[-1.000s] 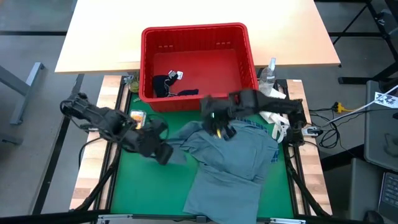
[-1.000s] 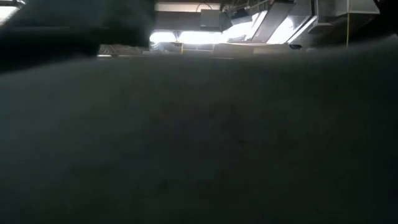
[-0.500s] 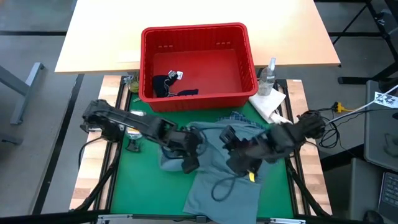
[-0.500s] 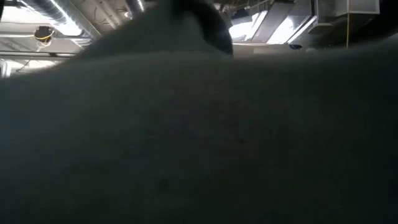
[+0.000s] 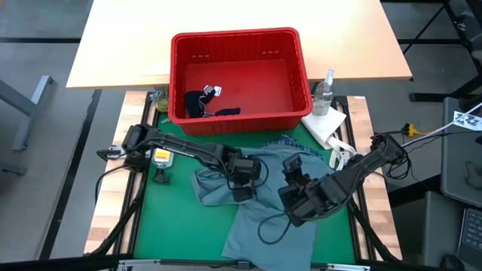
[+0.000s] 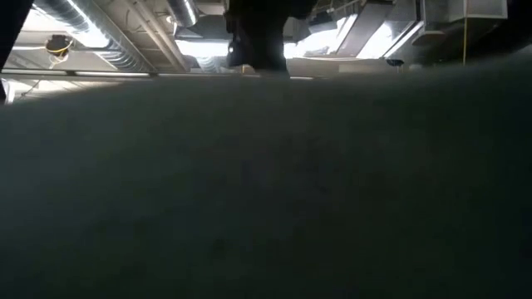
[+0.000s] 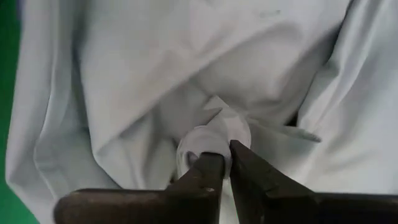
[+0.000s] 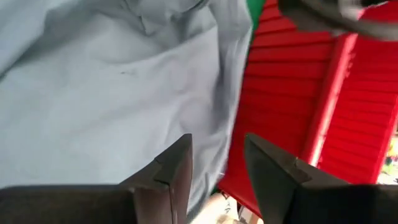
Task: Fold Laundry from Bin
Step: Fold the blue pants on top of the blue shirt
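The large grey-blue garment (image 5: pixel 275 203) lies spread on the green mat (image 5: pixel 169 218); its left part is bunched up. My left gripper (image 5: pixel 242 188) reaches in from the left and is shut on a bunch of this cloth (image 7: pixel 214 134). My right gripper (image 5: pixel 292 175) hovers open over the garment's right half (image 8: pixel 93 93), nothing between its fingers. The red bin (image 5: pixel 239 44) stands at the mat's far edge with a dark navy garment (image 5: pixel 205 104) inside. A strip of blue-white plaid shirt (image 5: pixel 286 141) peeks out under the grey-blue one. In the low view, a dark surface (image 6: pixel 266 183) fills all but the top of the picture. My left gripper pinches a small raised fold (image 7: pixel 216 138) of the grey-blue garment between its two fingertips (image 7: pixel 208 167). The fingers come steeply from above. The rest of the garment lies slack on the mat around the pinch.
A white paper towel (image 5: pixel 325 126) and a clear spray bottle (image 5: pixel 325 89) sit to the right of the bin. A small yellow-topped object (image 5: pixel 160 156) stands at the mat's left edge. A dark cable loop (image 5: pixel 269 227) lies over the garment's near part.
My left gripper has gone from the mat's left side toward the right and down onto the garment, rolling as it went. My right gripper has swung from just in front of the bin toward the near edge and the right. The garment's left part has bunched up.
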Motion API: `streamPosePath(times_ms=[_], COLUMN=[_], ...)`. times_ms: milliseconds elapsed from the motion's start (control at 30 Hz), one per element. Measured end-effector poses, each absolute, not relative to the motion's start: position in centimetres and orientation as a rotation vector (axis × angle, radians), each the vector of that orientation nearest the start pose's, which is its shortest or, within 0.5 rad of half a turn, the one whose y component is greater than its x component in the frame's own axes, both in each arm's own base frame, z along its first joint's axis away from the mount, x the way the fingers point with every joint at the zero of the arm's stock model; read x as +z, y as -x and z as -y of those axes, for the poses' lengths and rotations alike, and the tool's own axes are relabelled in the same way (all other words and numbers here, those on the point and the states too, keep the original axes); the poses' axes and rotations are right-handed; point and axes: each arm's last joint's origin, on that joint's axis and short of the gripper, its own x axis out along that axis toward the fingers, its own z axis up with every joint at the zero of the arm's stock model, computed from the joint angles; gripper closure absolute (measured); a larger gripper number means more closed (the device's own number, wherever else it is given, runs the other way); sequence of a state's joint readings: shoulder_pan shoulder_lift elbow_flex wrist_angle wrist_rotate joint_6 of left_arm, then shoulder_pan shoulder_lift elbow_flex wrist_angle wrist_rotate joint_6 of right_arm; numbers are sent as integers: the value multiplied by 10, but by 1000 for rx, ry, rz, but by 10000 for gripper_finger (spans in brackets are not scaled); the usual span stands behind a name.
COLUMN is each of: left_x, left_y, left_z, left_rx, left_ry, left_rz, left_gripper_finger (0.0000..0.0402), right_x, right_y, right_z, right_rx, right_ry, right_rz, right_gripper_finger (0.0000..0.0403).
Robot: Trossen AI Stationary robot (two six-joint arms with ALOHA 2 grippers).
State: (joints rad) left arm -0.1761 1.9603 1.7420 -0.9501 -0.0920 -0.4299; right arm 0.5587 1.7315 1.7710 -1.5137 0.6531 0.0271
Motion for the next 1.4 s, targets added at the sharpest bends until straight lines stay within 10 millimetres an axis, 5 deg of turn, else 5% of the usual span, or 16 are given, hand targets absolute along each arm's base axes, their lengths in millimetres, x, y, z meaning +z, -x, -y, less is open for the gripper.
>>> streamPosePath(times_ms=[200,433,900,1233,1400], left_x=[258,269,303,242,203], left_y=[-407,-400,-340,-299,-285], left_z=[70,68,80,85,79], left_rx=[104,85,56,-16,-27], left_ry=[108,52,-171,-216,-191], left_rz=[-1172,-1236,-1422,-1666,-1635], left_gripper_finger=[336,314,313,313,313], right_x=[302,288,259,224,223], right_y=[-286,-303,-335,-331,-333], right_z=[-151,-142,-122,-120,-121], right_rx=[-84,-124,-2,74,79], right_ry=[821,736,652,595,583], right_rz=[-1210,-1144,-1009,-1011,-989], right_gripper_finger=[256,256,256,256,256])
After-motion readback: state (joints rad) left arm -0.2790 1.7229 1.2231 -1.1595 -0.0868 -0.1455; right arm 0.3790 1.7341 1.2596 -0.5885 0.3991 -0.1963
